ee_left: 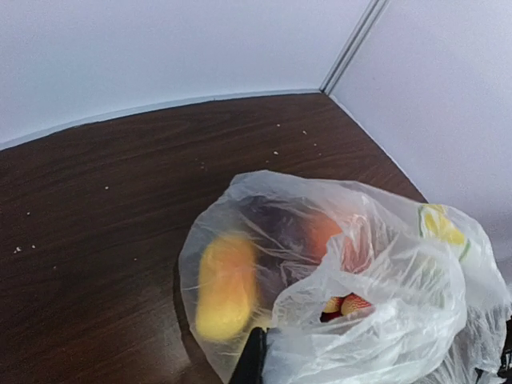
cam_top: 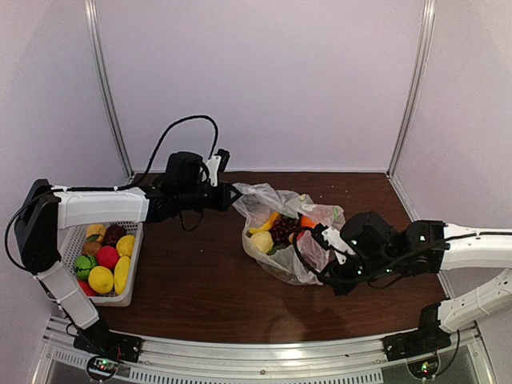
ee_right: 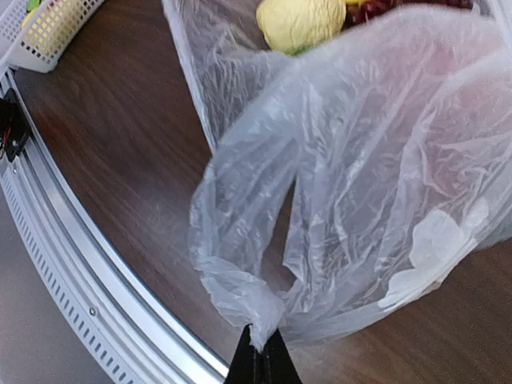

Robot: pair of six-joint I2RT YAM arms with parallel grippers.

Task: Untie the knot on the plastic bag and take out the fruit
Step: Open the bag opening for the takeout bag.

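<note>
a dark wooden table (cam_top: pixel 208 292) sits inside plain white walls (cam_top: pixel 264 80) joined by thin metal posts (cam_top: pixel 108 88).

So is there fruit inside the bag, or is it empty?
Not empty. Through the clear plastic bag you can see a yellow fruit, dark grapes and an orange inside.

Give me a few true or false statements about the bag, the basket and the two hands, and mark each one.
1. The left hand and the right hand are each shut on the plastic bag. True.
2. The plastic bag is empty. False: fruit shows inside it, a yellow piece among it.
3. The white basket stands on the robot's left and holds fruit. True.
4. The plastic bag lies in the white basket. False: it lies on the table, apart from the basket.
</note>
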